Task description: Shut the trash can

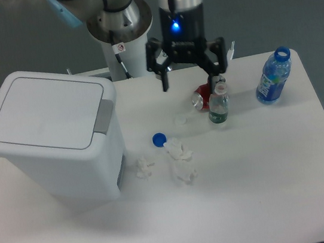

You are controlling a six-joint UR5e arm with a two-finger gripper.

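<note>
Camera view | our gripper (188,79) hangs spread and empty near the table's far edge | trash can (53,143) at the left edge, lid flat, well apart.

We see the trash can (53,143) at the table's (262,192) left end, lid down. Right of it, near its foot, lie tissues (167,160) with a cap (159,139) just behind them. Further right a small bottle (218,105) stands beside a can (205,95). A larger bottle (273,75) stands near the right edge. The gripper (189,81) hangs above the can's left.
</note>
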